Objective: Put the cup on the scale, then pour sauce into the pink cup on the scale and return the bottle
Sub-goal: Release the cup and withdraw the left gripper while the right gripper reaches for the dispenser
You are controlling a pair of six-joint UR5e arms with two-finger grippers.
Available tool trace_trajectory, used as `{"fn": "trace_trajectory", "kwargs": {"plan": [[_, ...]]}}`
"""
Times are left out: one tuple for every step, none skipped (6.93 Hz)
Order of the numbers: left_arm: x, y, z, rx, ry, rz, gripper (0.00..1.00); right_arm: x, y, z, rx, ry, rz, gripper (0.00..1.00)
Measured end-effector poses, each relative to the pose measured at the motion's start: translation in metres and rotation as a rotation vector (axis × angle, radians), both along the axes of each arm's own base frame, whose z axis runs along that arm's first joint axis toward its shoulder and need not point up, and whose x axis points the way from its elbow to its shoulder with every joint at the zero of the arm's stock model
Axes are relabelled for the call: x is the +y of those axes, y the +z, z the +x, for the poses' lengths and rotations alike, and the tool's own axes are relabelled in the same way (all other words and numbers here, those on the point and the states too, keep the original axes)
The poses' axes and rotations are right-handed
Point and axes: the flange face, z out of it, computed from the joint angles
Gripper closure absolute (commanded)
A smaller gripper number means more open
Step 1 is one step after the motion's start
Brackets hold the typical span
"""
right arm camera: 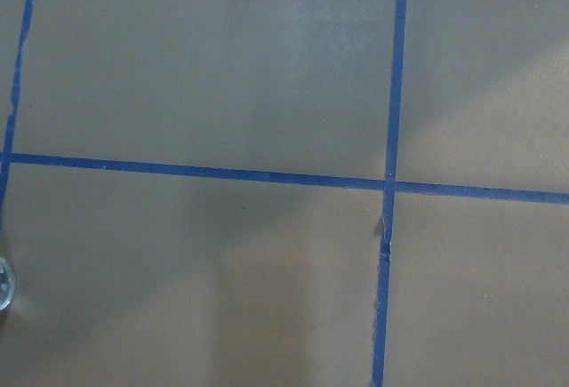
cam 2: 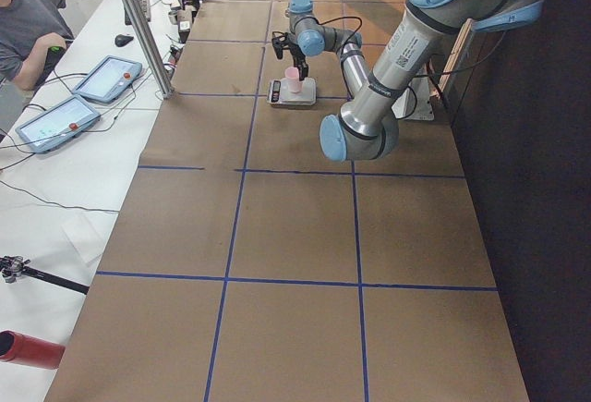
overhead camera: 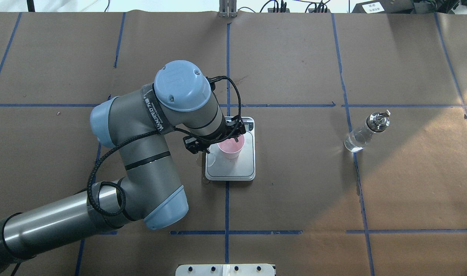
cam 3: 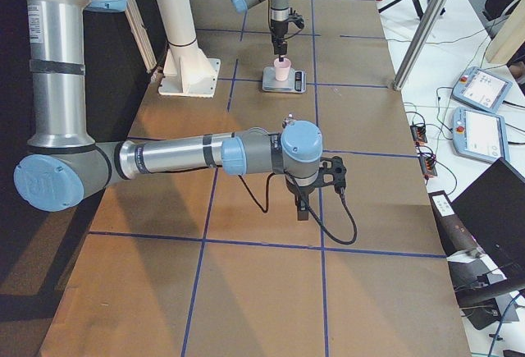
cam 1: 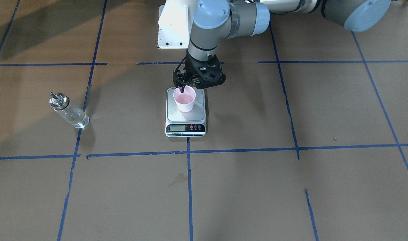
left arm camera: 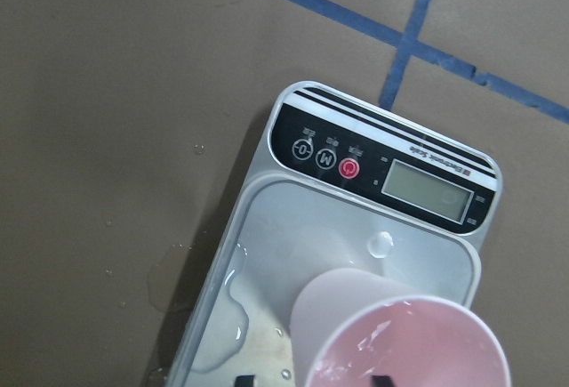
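The pink cup (cam 1: 184,100) stands upright on the scale's (cam 1: 185,117) steel platform, toward the robot's side. My left gripper (cam 1: 182,88) hangs over the cup's rim. In the left wrist view one fingertip (left arm camera: 382,379) is inside the cup (left arm camera: 391,342) and the other (left arm camera: 244,380) is outside it, with a clear gap, so it is open. The bottle (cam 1: 70,112) of clear sauce stands alone far off on the brown paper (overhead camera: 365,132). My right gripper (cam 3: 302,208) hovers high over the table, and I cannot tell whether it is open or shut.
Drops and a small puddle of clear liquid (left arm camera: 236,307) lie on the scale platform. Blue tape lines (cam 1: 189,151) cross the brown table. A white base plate (cam 1: 172,25) sits behind the scale. A person (cam 2: 28,23) and tablets (cam 2: 57,123) are beside the table.
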Motion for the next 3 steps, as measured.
{"fn": "trace_trajectory", "kwargs": {"plan": [[0.004, -0.014, -0.023, 0.006, 0.008, 0.030, 0.00, 0.000, -0.012, -0.004, -0.012, 0.002, 0.004, 0.00], [0.000, -0.025, -0.051, 0.015, 0.003, 0.054, 0.00, 0.004, -0.036, -0.011, -0.025, 0.012, -0.004, 0.00], [-0.012, -0.033, -0.083, 0.030, -0.012, 0.064, 0.00, 0.012, -0.070, -0.025, -0.038, 0.026, -0.025, 0.00]]}}
